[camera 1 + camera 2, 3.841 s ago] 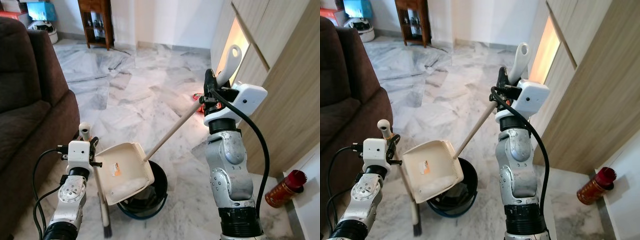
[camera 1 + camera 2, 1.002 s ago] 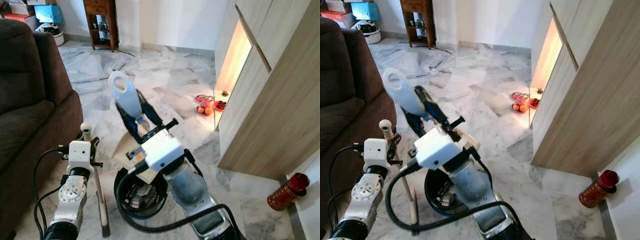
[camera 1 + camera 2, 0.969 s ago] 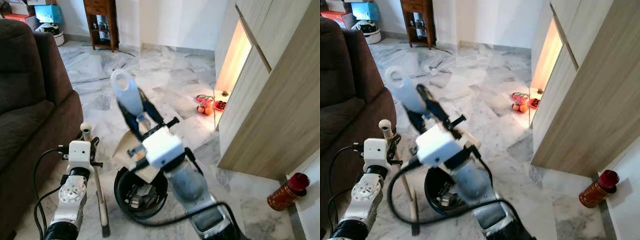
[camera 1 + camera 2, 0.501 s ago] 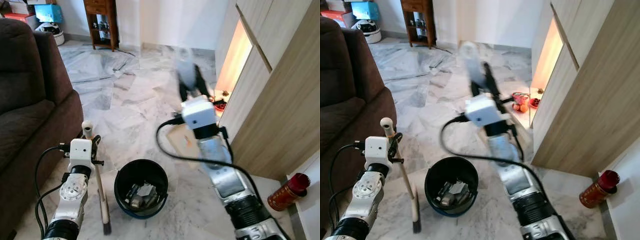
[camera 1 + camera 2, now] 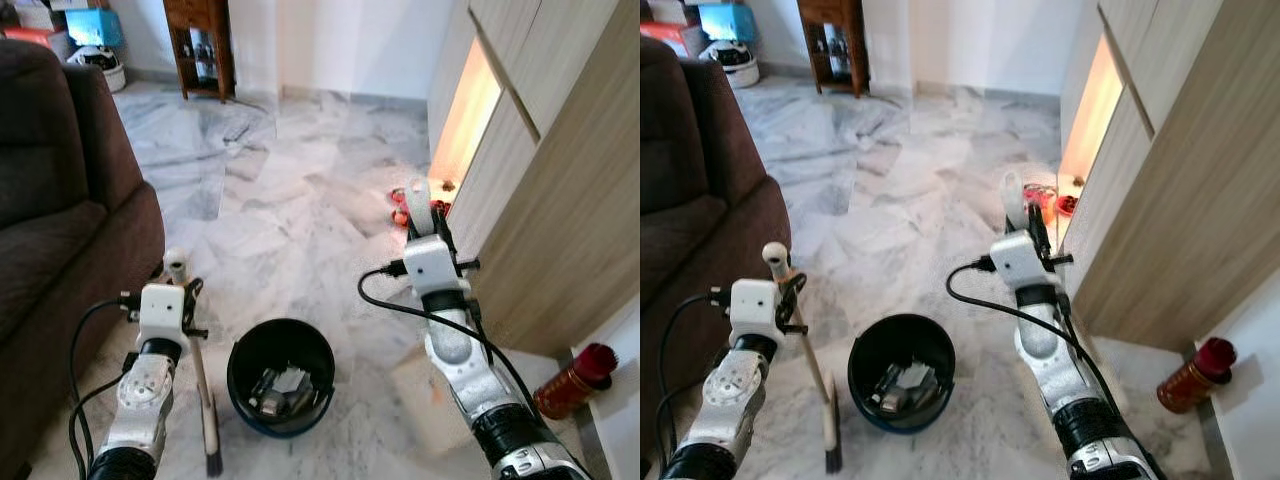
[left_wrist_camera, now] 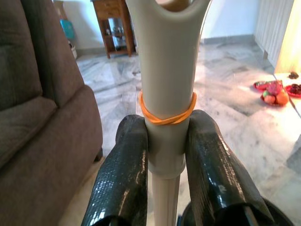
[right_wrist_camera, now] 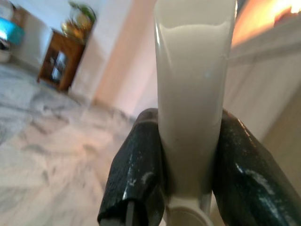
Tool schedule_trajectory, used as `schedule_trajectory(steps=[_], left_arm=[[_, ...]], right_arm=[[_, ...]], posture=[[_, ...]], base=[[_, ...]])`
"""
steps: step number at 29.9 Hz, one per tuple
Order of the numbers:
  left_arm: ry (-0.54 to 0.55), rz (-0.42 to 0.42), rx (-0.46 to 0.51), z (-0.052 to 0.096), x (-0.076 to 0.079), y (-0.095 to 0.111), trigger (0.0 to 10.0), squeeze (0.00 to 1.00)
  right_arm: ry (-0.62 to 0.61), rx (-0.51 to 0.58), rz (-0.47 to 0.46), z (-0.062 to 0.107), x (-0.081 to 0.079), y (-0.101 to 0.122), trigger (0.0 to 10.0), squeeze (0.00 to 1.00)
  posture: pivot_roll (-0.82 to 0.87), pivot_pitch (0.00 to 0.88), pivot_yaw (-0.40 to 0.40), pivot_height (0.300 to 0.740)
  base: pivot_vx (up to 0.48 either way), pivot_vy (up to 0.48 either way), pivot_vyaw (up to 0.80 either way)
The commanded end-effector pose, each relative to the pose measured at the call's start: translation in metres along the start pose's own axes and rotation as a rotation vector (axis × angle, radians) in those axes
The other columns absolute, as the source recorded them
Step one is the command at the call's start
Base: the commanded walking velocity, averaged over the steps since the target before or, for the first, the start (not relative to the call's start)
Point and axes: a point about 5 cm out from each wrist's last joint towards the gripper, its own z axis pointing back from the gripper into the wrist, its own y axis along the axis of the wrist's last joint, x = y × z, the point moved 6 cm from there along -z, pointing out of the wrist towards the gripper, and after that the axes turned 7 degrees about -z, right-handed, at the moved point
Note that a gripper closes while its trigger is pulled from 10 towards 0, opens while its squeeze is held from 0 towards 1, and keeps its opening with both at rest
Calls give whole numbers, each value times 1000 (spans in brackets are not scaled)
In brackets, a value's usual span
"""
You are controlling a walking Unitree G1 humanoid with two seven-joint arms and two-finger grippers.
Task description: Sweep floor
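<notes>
— Progress report: how far along is the sweeping?

— Well along, I judge. The black bucket [image 5: 281, 375] on the marble floor [image 5: 290, 190] between my arms already has rubbish in its bottom, so at least one load looks to be emptied. My left end effector [image 6: 165, 155] is clamped on the grey grip of the broom [image 5: 197, 370], both fingers pressed against it just below an orange rubber band [image 6: 167, 112]. The broom stands nearly upright beside the sofa [image 5: 60, 210], with its dark bristles on the floor left of the bucket.

— And the dustpan?

— My right end effector [image 7: 188, 155] is closed on the dustpan handle [image 5: 417, 205], whose pale top stands up in front of the wooden cabinet [image 5: 560, 170]. The dustpan [image 5: 425, 395] itself is blurred, low beside my right forearm, to the right of the bucket. I cannot tell whether it touches the floor.

— What is left?

— Some red and orange bits [image 5: 1040, 200] lie on the floor by the lit gap at the cabinet's foot. They look like fruit on red dishes. I cannot tell whether they count as litter; if they do, that patch remains to be swept. The open floor toward the far wall looks clean from here, though fine dust would not show.
</notes>
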Motion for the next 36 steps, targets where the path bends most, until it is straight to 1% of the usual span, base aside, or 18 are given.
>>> schedule_trajectory(steps=[1,6,8,11,13,14,15,18,20,21,22,26,30,36], left_arm=[[1,-3,59,-3,-2,14,10000,0],[-3,1,54,-1,-1,12,10000,0],[-3,2,54,-1,-1,12,10000,0],[-2,4,49,0,-2,11,10000,0],[-3,6,47,1,-2,10,10000,0],[-3,6,47,1,-2,10,10000,0],[-5,8,45,2,-1,10,10000,0],[-7,10,45,3,0,9,10000,0],[-14,15,46,3,1,10,10000,0],[-14,15,46,3,1,10,10000,0],[-17,17,46,4,2,10,10000,0],[-23,19,45,4,3,10,10000,0],[-26,21,44,4,3,10,10000,0],[-31,22,46,3,4,11,10000,0]], right_arm=[[-25,19,-21,-5,7,4,10000,0],[-50,-75,-63,-2,14,-20,10000,0],[-51,-84,-68,-1,15,-22,10000,0],[-61,-125,-76,2,19,-34,10000,0],[-69,-160,-96,6,20,-42,10000,0],[-69,-160,-96,6,20,-42,10000,0],[-82,-179,-122,8,22,-47,10000,0],[-93,-195,-125,10,24,-51,10000,0],[-126,-222,-179,13,28,-57,10000,0],[-126,-222,-179,13,28,-57,10000,0],[-141,-239,-208,15,30,-61,10000,0],[-165,-263,-256,17,32,-66,10000,0],[-165,-284,-278,20,31,-70,10000,0],[-153,-301,-281,24,28,-74,10000,0]], posture=[[138,0,-22,740],[142,0,-22,740],[145,0,-23,740],[147,0,-24,740],[145,0,-23,740],[145,0,-23,740],[146,0,-23,740],[145,0,-23,740],[147,0,-22,740],[147,0,-22,740],[147,0,-21,740],[147,0,-20,740],[150,0,-19,740],[151,0,-17,740]], base=[[0,0,0],[0,0,0],[0,0,0],[0,0,0],[0,0,0],[0,0,0],[0,0,0],[0,0,0],[0,0,0],[0,0,0],[0,0,0],[0,0,0],[0,0,0],[0,0,0]])
